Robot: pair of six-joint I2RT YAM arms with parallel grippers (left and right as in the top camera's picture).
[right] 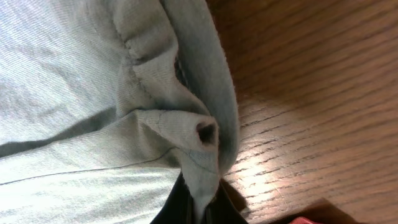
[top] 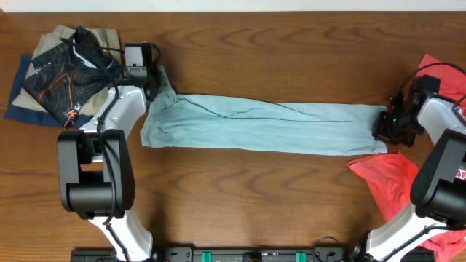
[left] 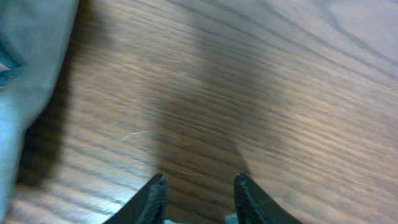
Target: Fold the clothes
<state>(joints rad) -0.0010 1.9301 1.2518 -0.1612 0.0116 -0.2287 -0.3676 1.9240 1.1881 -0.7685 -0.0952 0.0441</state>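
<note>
The left arm reaches to the left end of the one pale blue T-shirt [top: 269, 125], its left claw [left: 199, 193] parted narrowly over bare tabletop [left: 298, 93] with a bit of the cloth between the fingers and the rest just beside it. The right arm bends in at the other end, its right claw [right: 196, 208] pinched on the shirt's bunched edge, the shirt stretched in a long band between the two. Red cloth [top: 380, 175] shows in two patches near the right arm, and one heap of folded garments [top: 65, 80] sits at the left.
</note>
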